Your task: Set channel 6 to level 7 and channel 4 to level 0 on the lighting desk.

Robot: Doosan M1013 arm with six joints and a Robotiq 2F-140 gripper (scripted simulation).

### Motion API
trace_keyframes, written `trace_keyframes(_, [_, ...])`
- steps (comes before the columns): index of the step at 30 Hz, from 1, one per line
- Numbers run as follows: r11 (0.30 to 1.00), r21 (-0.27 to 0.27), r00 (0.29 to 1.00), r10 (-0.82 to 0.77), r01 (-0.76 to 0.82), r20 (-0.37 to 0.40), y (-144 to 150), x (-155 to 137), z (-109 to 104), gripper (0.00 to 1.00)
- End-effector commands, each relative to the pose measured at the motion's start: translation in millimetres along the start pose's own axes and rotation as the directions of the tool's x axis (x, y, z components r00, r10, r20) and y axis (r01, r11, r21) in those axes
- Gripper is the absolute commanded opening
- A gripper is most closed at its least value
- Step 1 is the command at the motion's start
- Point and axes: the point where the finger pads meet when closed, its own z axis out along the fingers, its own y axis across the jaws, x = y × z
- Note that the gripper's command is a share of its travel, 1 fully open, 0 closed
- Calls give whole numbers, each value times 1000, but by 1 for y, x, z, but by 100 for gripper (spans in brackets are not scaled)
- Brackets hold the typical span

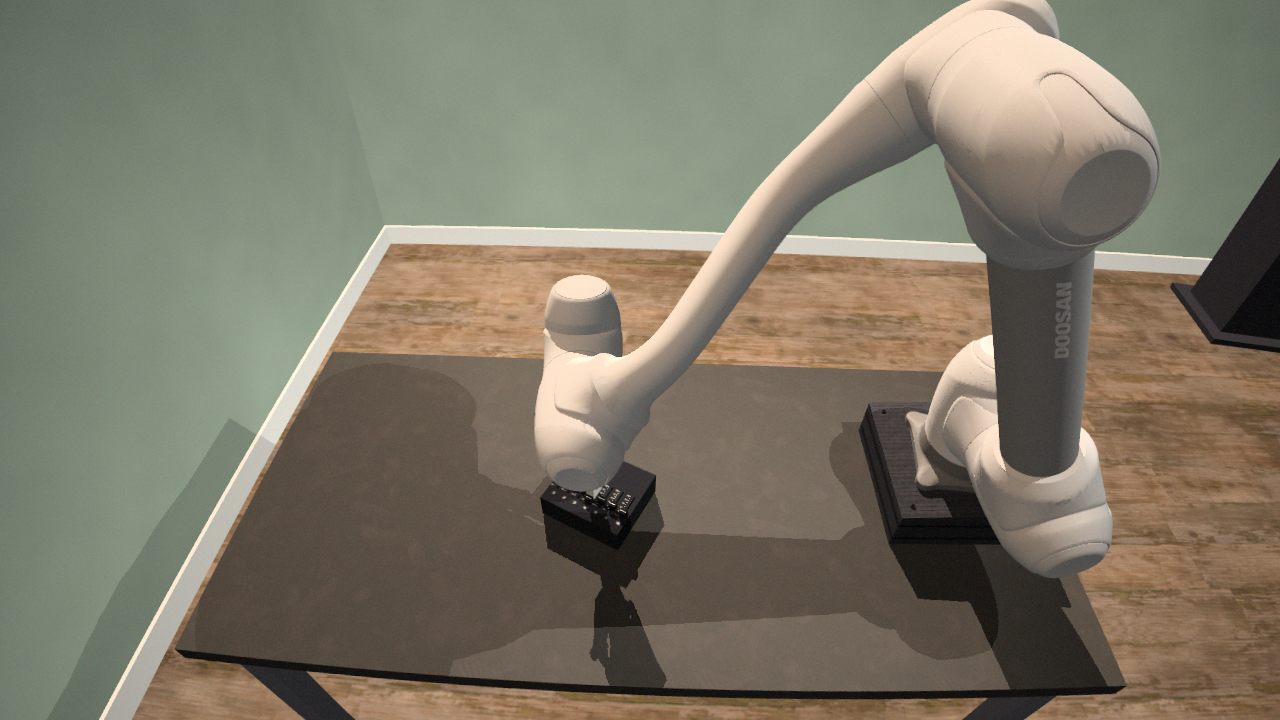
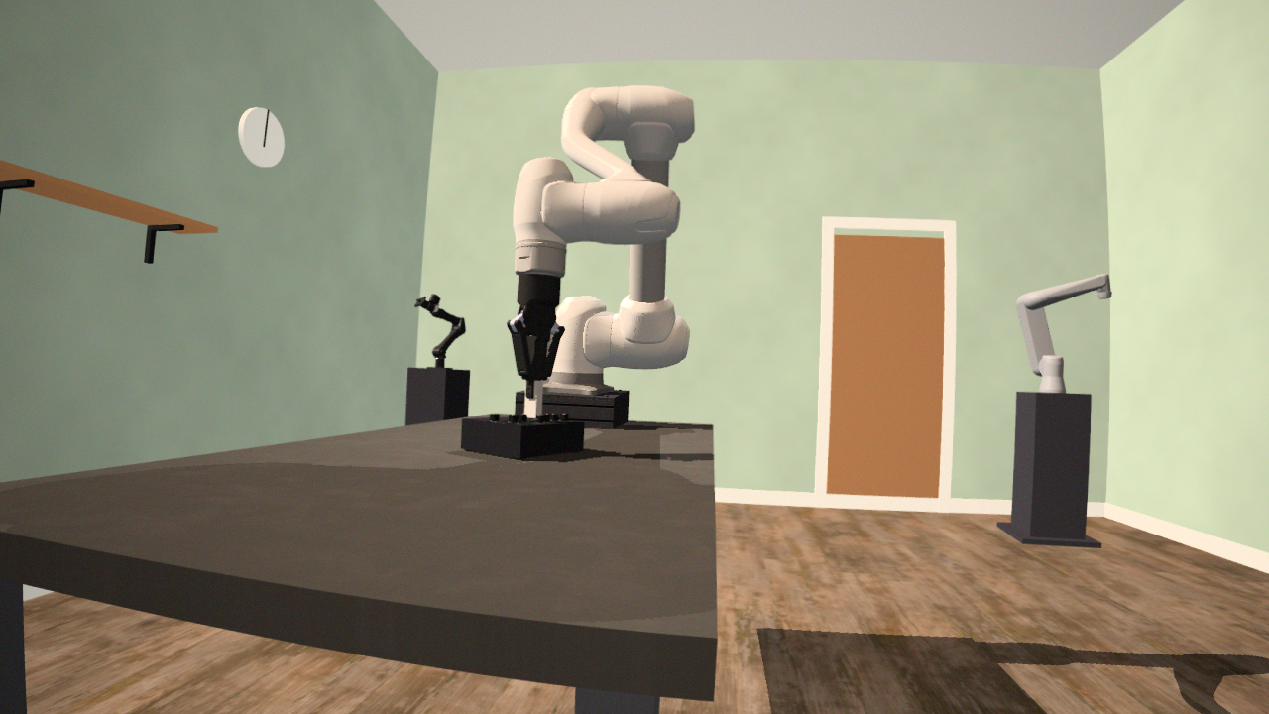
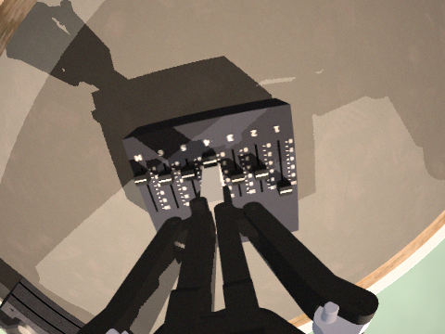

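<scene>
The lighting desk (image 1: 626, 523) (image 2: 521, 439) (image 3: 273, 124) is a small black box with a row of several faders, standing near the middle of the dark table (image 1: 375, 555) (image 2: 355, 515). My gripper (image 3: 213, 177) (image 2: 530, 404) is shut, empty, and points straight down onto the desk's top. In the wrist view its tips sit in the middle of the fader row, just behind one fader cap (image 3: 210, 161) that stands farther up its slot than its neighbours. The rightmost cap (image 3: 285, 188) sits lowest in its slot. In the top view the wrist hides the fingers.
The arm's base stands on a black plinth (image 1: 895, 474) at the table's right. The table's curved front edge (image 3: 396, 260) runs well away from the desk in the wrist view. Two other arms on dark pedestals (image 2: 1051, 461) (image 2: 436, 395) stand away on the floor.
</scene>
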Motion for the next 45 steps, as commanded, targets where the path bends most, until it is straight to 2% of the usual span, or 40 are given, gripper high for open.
trace_keyframes(1, [1000,0,1000,0,0,0,0,0,0,10])
trace_keyframes(28, [1000,0,1000,0,0,0,0,-6,-1,10])
trace_keyframes(45, [1000,0,1000,0,0,0,0,-6,-37,10])
